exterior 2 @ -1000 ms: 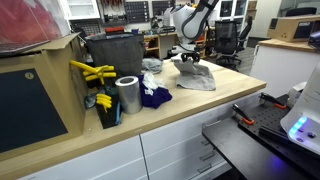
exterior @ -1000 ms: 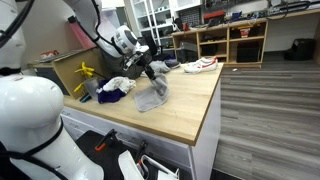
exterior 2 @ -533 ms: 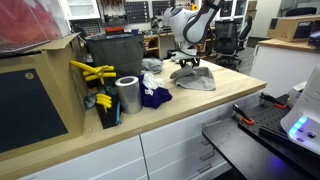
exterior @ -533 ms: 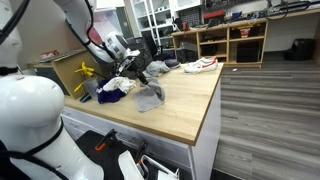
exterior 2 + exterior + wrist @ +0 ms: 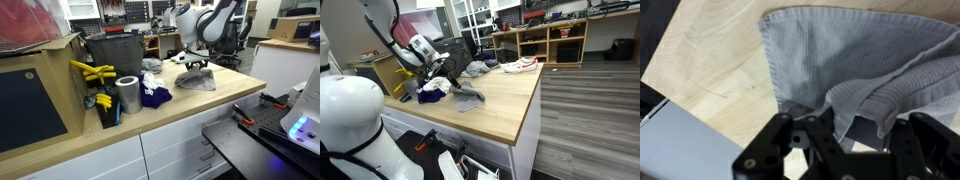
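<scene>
A wooden table (image 5: pixel 505 110) is seen in both exterior views. A grey cloth (image 5: pixel 830 50) is spread on it, near a dark blue cloth (image 5: pixel 155 97), with one fold raised. That fold is pinched between the fingers (image 5: pixel 912 140), which are closed narrowly upon it.

Robotics lab or workshop.
In both exterior views, a wooden tabletop (image 5: pixel 215 102) sits on white drawer cabinets (image 5: pixel 175 150). Open cubby shelving (image 5: pixel 552 42) holding stored gear stands at 1 o'clock. Office chairs (image 5: pixel 240 40) are at 1 o'clock behind the bench, a white robot housing (image 5: pixel 350 110) at 8 o'clock, and plank flooring (image 5: pixel 590 110) at 3 o'clock.
</scene>
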Controlling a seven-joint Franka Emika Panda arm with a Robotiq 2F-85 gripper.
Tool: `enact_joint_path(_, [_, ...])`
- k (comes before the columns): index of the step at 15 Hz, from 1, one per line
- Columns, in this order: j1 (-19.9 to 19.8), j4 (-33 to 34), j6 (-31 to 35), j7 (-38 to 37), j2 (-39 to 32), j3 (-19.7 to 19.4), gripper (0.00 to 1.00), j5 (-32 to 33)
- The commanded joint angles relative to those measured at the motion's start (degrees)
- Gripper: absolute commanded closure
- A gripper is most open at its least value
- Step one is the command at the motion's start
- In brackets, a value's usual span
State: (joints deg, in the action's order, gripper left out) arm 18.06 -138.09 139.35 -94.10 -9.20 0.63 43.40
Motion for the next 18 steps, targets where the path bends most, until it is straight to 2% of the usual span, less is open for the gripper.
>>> enact_joint_path(1, [-2.15, -6.62, 1.09, -4.02, 6.66, 2.48, 1.0, 4.42])
enact_joint_path(5, [-4.1, -8.43, 0.45, -9.77, 7.18, 4.1, 1.0, 10.29])
enact_joint_path(13, [-6.97, -7.85, 0.39, -19.05, 4.92, 4.37, 1.0, 16.91])
enact_joint_path(15, [-7.27, -8.31, 0.87, -20.09, 5.26, 4.37, 0.73, 17.77])
enact_joint_path(18, [-8.0, -8.59, 1.85, -20.81, 6.08, 4.11, 0.52, 18.38])
